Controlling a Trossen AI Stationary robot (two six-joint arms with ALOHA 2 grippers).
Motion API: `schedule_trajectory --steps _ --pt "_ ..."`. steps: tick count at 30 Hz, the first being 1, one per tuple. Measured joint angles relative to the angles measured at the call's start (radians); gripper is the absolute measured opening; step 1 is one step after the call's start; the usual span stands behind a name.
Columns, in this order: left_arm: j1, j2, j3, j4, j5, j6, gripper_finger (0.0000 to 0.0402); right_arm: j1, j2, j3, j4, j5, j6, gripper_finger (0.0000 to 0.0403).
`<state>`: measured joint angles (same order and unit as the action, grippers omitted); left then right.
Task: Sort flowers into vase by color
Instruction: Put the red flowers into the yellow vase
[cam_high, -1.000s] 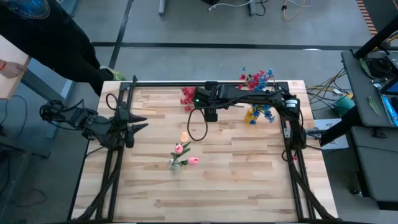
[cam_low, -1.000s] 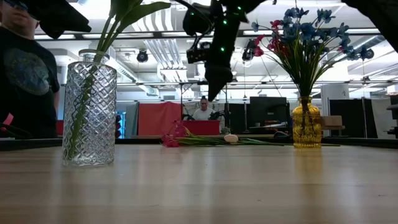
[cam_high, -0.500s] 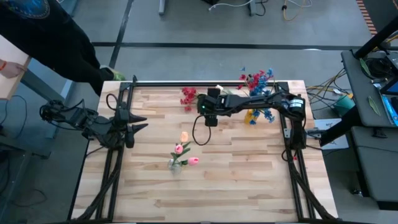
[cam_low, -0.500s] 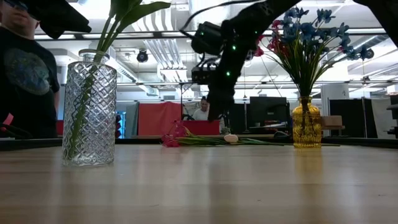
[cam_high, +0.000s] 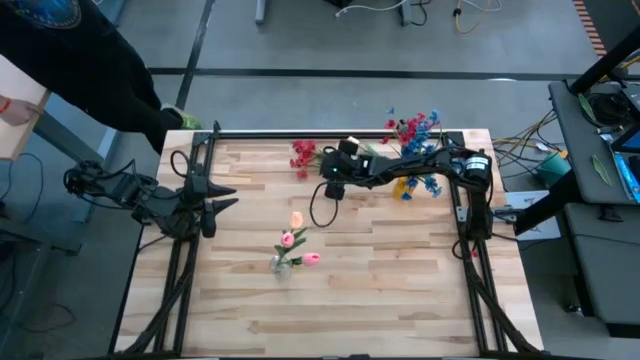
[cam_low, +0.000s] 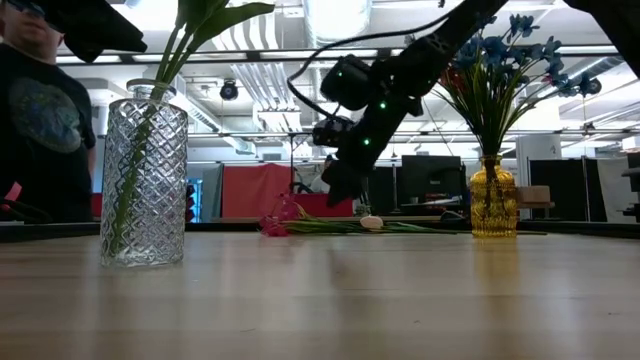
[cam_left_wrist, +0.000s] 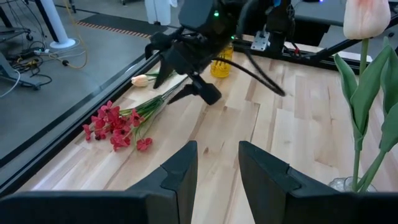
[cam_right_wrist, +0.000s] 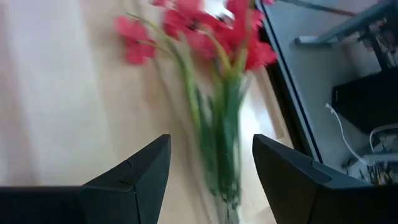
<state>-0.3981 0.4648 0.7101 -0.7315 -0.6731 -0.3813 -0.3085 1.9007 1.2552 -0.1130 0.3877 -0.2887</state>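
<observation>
A bunch of red flowers (cam_high: 303, 155) lies flat on the table by its far edge, with its stems (cam_left_wrist: 158, 99) running toward the right and a cream bud (cam_left_wrist: 142, 79) beside them. My right gripper (cam_high: 328, 178) hangs open just above those stems (cam_right_wrist: 217, 143), slanting down and touching nothing. Pink and peach tulips (cam_high: 292, 240) stand in a clear glass vase (cam_low: 143, 185) near the table's middle. Blue and red flowers (cam_high: 415, 130) stand in a yellow vase (cam_low: 493, 200) at the far right. My left gripper (cam_left_wrist: 217, 168) waits open at the table's left edge.
A person in dark clothes (cam_high: 80, 60) stands past the table's far left corner. A black cable (cam_high: 318, 212) loops down from my right arm over the boards. Bare wood lies along the near half of the table (cam_high: 330, 310).
My right gripper has come down toward the red flowers. It has tipped from pointing nearly straight down to slanting toward the stems, and its fingers have stayed apart. The flowers and vases have kept still.
</observation>
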Motion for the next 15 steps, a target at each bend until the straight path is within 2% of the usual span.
schedule_trajectory --steps 4,10,15 --pt "0.000 0.000 0.000 0.001 0.000 0.000 0.0103 -0.028 0.000 -0.003 0.001 -0.007 0.006 0.0219" --pt "0.000 0.000 0.000 0.001 -0.002 0.000 0.0103 -0.052 0.000 -0.031 0.042 -0.084 0.008 0.0219" --pt "0.000 0.000 0.000 0.001 -0.058 0.000 0.0103 -0.053 0.000 -0.060 0.089 -0.081 0.001 0.0219"
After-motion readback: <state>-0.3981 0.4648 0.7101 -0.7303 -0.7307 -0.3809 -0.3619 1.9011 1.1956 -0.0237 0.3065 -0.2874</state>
